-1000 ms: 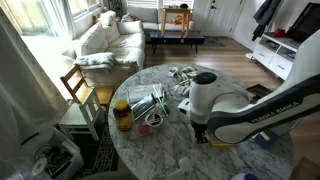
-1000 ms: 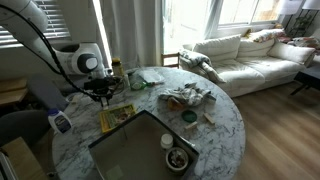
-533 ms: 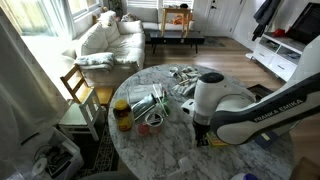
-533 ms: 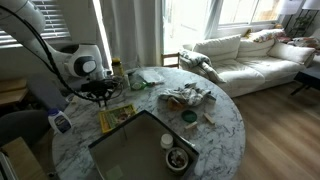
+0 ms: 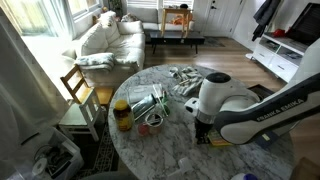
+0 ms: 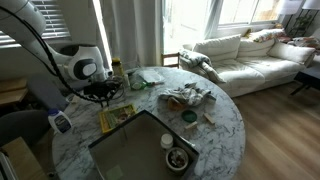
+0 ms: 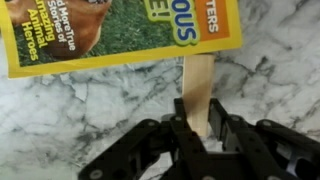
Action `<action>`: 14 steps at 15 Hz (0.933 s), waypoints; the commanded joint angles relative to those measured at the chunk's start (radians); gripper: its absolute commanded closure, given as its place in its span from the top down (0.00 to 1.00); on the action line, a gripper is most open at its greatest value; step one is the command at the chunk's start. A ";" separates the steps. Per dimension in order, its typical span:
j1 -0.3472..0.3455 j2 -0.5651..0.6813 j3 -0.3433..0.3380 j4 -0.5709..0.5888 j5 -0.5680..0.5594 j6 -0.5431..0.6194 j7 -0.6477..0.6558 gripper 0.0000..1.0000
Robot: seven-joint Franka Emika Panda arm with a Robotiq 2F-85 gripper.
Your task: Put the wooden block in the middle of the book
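Note:
The wooden block [image 7: 199, 82] is a pale, slim stick lying on the marble table, with its far end touching the yellow edge of the book [image 7: 120, 30]. The book is a yellow-bordered magazine with an animal photo. It also shows in an exterior view [image 6: 117, 117]. My gripper [image 7: 198, 122] is down at the table and its two black fingers press against both sides of the block's near end. In both exterior views the gripper [image 6: 100, 96] [image 5: 203, 134] hangs low over the table edge beside the book. The block is hidden there.
The round marble table [image 6: 225, 125] carries a dark tray [image 6: 130, 150] with a bowl [image 6: 178, 158], a pile of clutter [image 6: 188, 97], a jar [image 5: 122, 117] and a foil-like bag [image 5: 145, 102]. A wooden chair [image 5: 78, 90] stands beside the table.
The gripper has stayed in place over the block. The book and the other objects have not moved.

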 commanded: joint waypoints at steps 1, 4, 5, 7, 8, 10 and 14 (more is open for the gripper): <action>-0.019 -0.032 -0.002 -0.044 0.000 0.041 -0.052 0.07; -0.020 -0.040 -0.011 -0.045 -0.011 0.039 -0.071 0.07; -0.019 -0.043 -0.014 -0.045 -0.015 0.036 -0.077 0.07; -0.016 -0.050 -0.022 -0.045 -0.026 0.030 -0.086 0.07; -0.015 -0.053 -0.024 -0.045 -0.029 0.028 -0.091 0.07; -0.011 -0.056 -0.036 -0.050 -0.042 0.027 -0.092 0.07; -0.008 -0.059 -0.055 -0.067 -0.069 0.030 -0.081 0.07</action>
